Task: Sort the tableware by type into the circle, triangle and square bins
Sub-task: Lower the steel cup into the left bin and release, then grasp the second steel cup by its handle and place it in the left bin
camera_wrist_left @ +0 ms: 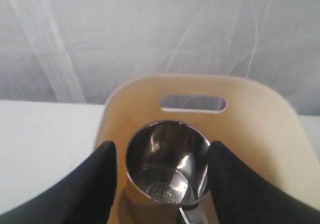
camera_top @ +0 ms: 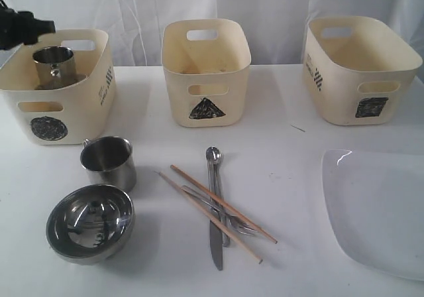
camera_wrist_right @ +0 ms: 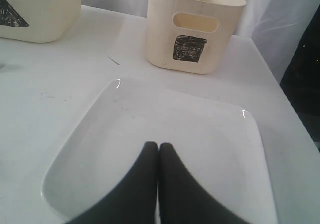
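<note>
- Exterior view: the cream plastic bin with the black triangle [camera_top: 205,71] is the landmark. To its left stands the cream bin with the black circle [camera_top: 59,105], and to its right the cream bin with the black square [camera_top: 361,68].
- One cylindrical steel mug [camera_top: 53,61] is inside the circle bin, and a dark arm [camera_top: 26,28] reaches over that bin's far corner.
- On the table [camera_top: 291,178], front-left of the triangle bin, wait a second steel mug [camera_top: 109,161] and a round steel bowl [camera_top: 89,223].
- Straight in front of the triangle bin lie crossed wooden chopsticks [camera_top: 212,211], a steel spoon [camera_top: 213,171], a fork [camera_top: 228,217] and a knife [camera_top: 216,244].
- Front-right lies the large white rounded-square plate [camera_top: 377,211], cut by the frame edge.
- No white bowl shows, and the right arm is out of frame.
- Left wrist view: the left gripper [camera_wrist_left: 162,151] has its fingers apart, flanking the mug, with a sliver of gap on one side.
- The step looks like letting the mug go. Best to rise straight up with the fingers wide, clear of the mug's handle and the bin wall.
- The mug's base is hidden, so whether it is seated I cannot tell.
- Right wrist view: the right gripper [camera_wrist_right: 159,151] has its fingers pressed together, empty, over the plate.
</note>
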Motion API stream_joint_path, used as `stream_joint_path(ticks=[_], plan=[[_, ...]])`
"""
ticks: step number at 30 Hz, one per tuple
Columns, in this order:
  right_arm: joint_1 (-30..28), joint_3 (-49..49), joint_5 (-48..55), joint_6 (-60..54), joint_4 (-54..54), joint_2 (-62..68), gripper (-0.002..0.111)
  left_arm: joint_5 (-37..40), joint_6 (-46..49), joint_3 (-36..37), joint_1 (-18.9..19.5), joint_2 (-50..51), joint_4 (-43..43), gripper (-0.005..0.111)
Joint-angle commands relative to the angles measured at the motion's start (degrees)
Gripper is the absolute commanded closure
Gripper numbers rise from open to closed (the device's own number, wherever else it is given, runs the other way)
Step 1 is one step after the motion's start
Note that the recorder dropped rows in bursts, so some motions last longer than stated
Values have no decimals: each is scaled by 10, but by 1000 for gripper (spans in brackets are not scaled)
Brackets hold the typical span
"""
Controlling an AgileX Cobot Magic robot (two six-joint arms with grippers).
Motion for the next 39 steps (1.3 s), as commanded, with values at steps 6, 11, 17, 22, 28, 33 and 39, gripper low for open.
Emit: stream_joint_path(ticks=[6,11,17,22,28,33,39], plan=[[0,1,-5,-1,-4,-2,108,327,-26,-5,-14,-167,-11,48],[0,1,-5,-1,-4,-2,108,529,153,6,-35,-194,-132,48],[0,1,-5,-1,-4,-2,108,585,402,81,-35,-168,-436,48],[0,1,-5,-1,-4,-2,108,503,458,152,-35,-127,-561,48],[0,1,-5,-1,-4,-2,108,441,479,180,-35,-70,-631,48],[0,1,-5,-1,-4,-2,108,416,512,182,-35,-32,-665,48],[0,1,-5,-1,-4,-2,108,383,512,182,-35,-12,-669,69]])
